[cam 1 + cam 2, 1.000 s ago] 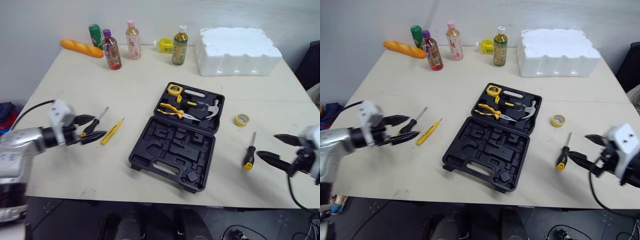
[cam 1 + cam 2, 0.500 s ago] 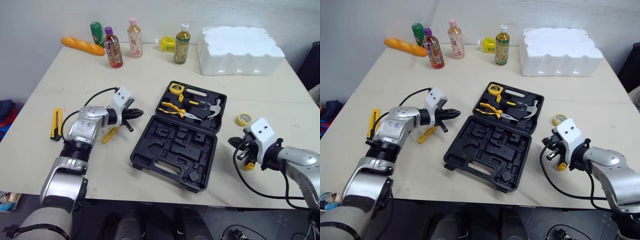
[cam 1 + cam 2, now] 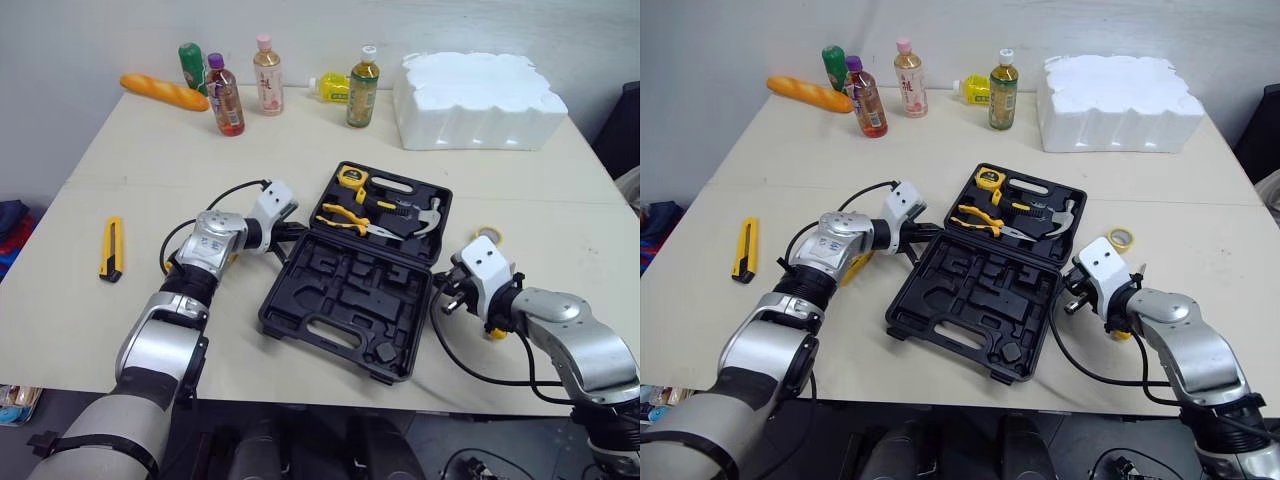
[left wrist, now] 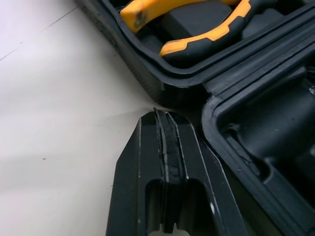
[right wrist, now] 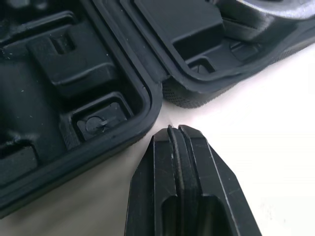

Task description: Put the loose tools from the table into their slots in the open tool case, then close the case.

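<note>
The black tool case point(image 3: 345, 300) lies open mid-table, its far half holding a yellow tape measure point(image 3: 349, 178), pliers point(image 3: 350, 222) and a hammer point(image 3: 425, 215). My left gripper point(image 3: 296, 232) is shut and empty, its tip point(image 4: 165, 115) at the left end of the case's hinge. Shut and empty too, my right gripper point(image 3: 443, 297) has its tip point(image 5: 174, 130) at the hinge's right end. A yellow utility knife point(image 3: 112, 247) lies far left. A yellow screwdriver point(image 3: 854, 268) peeks from under my left arm. My right arm mostly hides a black-and-yellow screwdriver point(image 3: 493, 331).
A yellow tape roll point(image 3: 487, 234) lies right of the case. Along the back edge stand several bottles point(image 3: 224, 98), a bread loaf point(image 3: 163, 93) and a white foam block point(image 3: 475, 100). The table's front edge runs close to the case.
Both grippers have shut and swung in from the table's sides to the two ends of the case's hinge. The yellow utility knife now shows at far left.
</note>
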Robot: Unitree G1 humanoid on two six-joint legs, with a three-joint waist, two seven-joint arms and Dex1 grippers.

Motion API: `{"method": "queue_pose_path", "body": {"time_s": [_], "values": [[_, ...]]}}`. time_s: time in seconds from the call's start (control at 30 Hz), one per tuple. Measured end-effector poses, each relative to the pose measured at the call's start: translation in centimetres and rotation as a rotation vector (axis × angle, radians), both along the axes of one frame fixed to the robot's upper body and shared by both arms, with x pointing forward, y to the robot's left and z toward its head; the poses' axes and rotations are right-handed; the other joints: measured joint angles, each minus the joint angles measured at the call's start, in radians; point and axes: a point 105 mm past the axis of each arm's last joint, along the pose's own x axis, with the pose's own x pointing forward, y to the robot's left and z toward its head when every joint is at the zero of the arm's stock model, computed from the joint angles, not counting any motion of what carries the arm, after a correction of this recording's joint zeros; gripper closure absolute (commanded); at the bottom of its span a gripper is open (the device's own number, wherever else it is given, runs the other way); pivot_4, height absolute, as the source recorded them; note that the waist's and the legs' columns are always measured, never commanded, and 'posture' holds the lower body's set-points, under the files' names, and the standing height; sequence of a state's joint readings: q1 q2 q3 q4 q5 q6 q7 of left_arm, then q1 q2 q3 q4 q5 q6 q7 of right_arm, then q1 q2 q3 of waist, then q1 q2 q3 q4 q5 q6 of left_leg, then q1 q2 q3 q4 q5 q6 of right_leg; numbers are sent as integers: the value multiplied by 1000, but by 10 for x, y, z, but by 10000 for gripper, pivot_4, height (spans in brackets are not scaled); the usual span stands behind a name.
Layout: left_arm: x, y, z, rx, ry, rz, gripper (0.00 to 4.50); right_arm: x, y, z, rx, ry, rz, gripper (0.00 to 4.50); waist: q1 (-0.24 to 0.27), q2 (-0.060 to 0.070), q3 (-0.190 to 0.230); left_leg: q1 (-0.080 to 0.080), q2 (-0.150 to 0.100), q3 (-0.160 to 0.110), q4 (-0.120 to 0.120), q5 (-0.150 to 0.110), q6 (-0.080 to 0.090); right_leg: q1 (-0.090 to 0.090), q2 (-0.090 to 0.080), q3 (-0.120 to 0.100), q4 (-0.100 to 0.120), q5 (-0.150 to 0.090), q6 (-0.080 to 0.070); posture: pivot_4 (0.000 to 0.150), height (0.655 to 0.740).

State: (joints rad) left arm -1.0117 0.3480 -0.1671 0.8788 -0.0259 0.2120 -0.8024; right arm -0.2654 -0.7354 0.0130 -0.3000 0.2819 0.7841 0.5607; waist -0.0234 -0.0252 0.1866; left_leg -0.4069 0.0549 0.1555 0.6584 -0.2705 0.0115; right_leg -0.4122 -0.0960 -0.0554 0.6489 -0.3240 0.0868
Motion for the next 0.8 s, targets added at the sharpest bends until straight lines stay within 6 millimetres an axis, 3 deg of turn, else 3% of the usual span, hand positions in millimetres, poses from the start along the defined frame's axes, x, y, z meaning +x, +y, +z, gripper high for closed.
{"method": "queue_pose_path", "body": {"time_s": [0.2,0.57,0.8], "values": [[-8,-4,-1,5,11,-80,44779,7,-3,0,-18,3,-9,44389,0,0,0,-1,0,0,0,0,0,0,0,0,-1,0,0,1500,7355],[-61,17,-21,69,72,-285,44779,0,8,-5,-2,33,117,44389,-9,1,0,1,6,2,0,-2,-2,0,4,2,0,0,0,1500,7355],[-75,17,-26,53,84,-262,44779,1,5,-6,-59,16,112,44389,-4,1,-1,2,6,2,4,-3,-2,1,4,2,3,0,-1,1500,7355]]}}
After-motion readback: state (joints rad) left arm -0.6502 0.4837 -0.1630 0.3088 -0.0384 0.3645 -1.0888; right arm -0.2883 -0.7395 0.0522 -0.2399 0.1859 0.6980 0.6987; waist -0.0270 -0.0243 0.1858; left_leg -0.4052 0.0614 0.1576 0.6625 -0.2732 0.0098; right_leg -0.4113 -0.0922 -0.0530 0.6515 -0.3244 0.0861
